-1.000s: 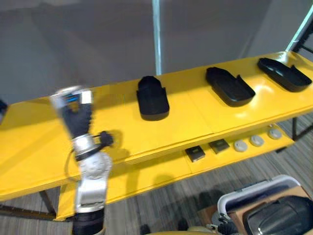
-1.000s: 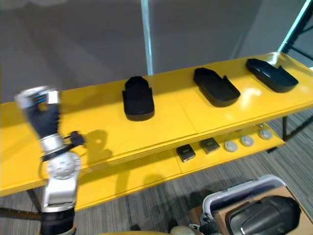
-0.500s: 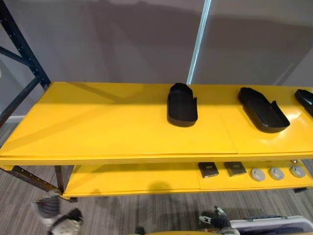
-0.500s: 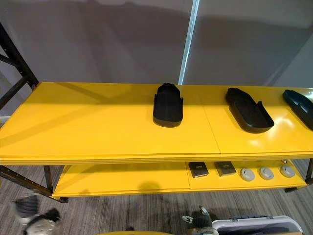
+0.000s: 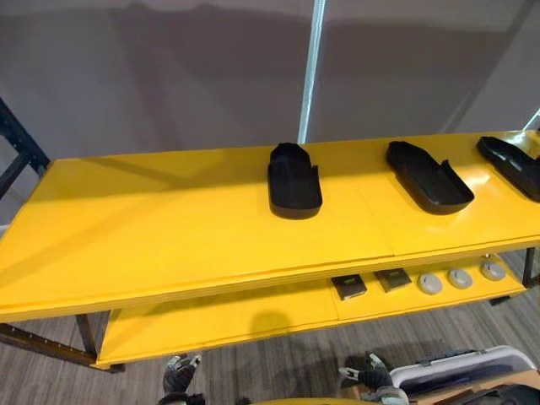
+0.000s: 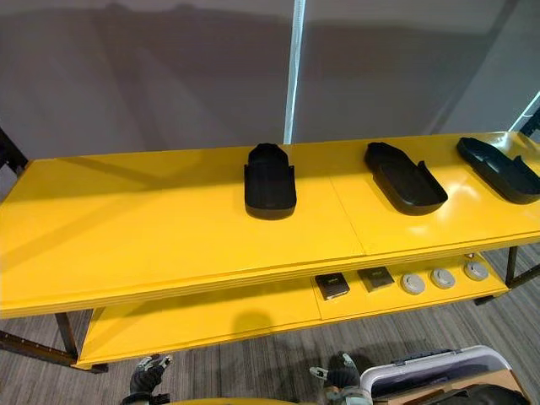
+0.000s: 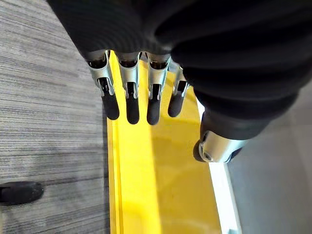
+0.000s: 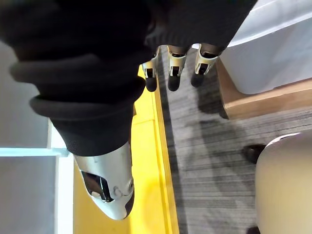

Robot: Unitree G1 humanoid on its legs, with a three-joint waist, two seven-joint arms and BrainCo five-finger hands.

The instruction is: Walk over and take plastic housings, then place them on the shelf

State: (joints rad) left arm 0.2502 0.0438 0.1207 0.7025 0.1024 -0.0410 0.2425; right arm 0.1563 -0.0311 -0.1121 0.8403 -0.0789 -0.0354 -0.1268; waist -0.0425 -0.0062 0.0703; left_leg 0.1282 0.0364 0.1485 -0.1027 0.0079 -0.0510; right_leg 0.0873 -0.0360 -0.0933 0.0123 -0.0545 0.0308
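Straight, relaxed fingers (image 7: 132,105) on the left hand (image 5: 179,372) and right hand (image 8: 173,73), parted and holding nothing. Just past the right fingertips, a white bin (image 8: 273,44). Well beyond both, three black housings (image 5: 294,179) lying on the yellow shelf (image 5: 152,228). Best squared to the bin before reaching.

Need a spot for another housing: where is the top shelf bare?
The top shelf is bare from its left end to the leftmost housing; a narrower gap between that and the middle housing. Crowded toward the right end, by the third housing.
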